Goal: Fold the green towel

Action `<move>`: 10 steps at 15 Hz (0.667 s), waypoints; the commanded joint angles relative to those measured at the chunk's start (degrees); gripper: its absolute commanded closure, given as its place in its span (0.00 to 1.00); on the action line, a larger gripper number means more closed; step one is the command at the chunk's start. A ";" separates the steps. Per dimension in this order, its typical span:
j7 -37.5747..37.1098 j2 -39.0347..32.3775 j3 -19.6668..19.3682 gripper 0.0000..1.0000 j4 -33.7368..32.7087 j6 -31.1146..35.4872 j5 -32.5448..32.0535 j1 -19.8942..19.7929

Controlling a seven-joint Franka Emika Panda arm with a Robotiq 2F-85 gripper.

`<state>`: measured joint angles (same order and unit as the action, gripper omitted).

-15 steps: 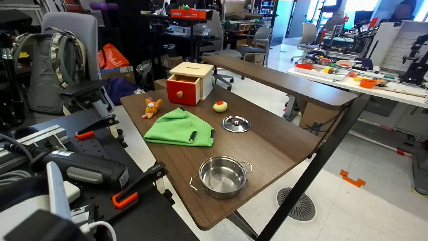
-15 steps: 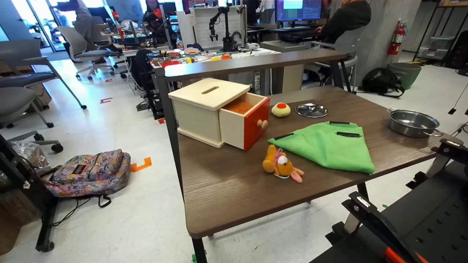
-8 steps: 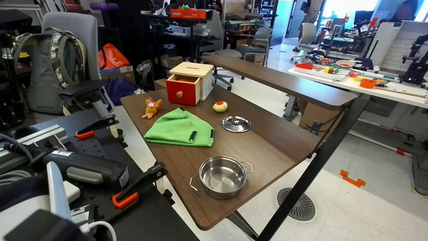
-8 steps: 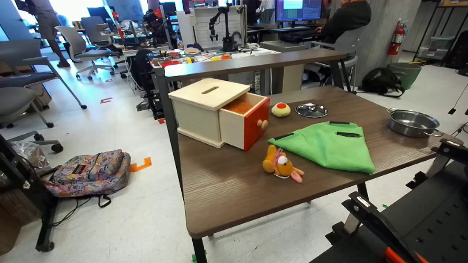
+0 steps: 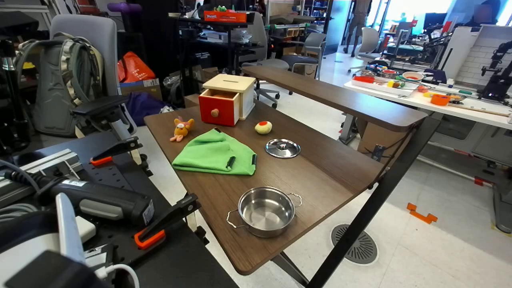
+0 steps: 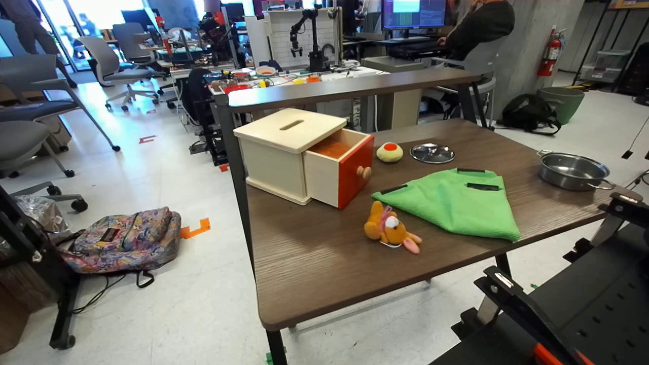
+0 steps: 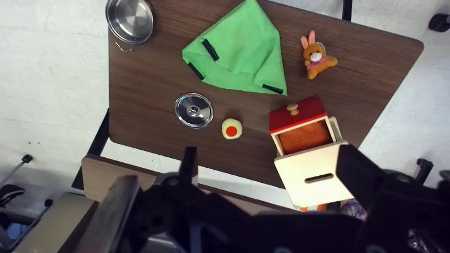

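The bright green towel lies rumpled on the brown table in both exterior views (image 5: 212, 154) (image 6: 451, 205), and in the wrist view (image 7: 242, 52) at the top middle. It looks partly folded over, with a ridge and several short black strips at its edges. Its pointed end is near a table edge. My gripper (image 7: 268, 151) shows only in the wrist view. Its two dark fingers are wide apart and hold nothing. It is high above the table, toward the wooden box side, well apart from the towel. The gripper is out of view in both exterior views.
Around the towel are an orange plush rabbit (image 7: 314, 58), a wooden box (image 7: 311, 172) with its red drawer (image 7: 299, 112) pulled out, a yellow-and-red soft toy (image 7: 232, 128), a steel lid (image 7: 194, 110) and a steel pot (image 7: 130, 19). A raised shelf (image 6: 350, 91) runs along one table side.
The towel and the other things on the table have not moved. Only a person walking in the far background has shifted.
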<state>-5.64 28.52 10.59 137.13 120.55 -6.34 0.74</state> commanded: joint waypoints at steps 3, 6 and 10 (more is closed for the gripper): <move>13.31 -12.17 -7.71 0.00 -0.07 6.23 0.36 0.82; 17.77 -18.65 -9.74 0.00 0.66 5.19 -0.96 -0.12; 16.37 -19.69 -9.91 0.00 1.21 4.85 -0.49 -0.13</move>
<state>10.78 8.83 0.97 138.41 125.52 -6.78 0.31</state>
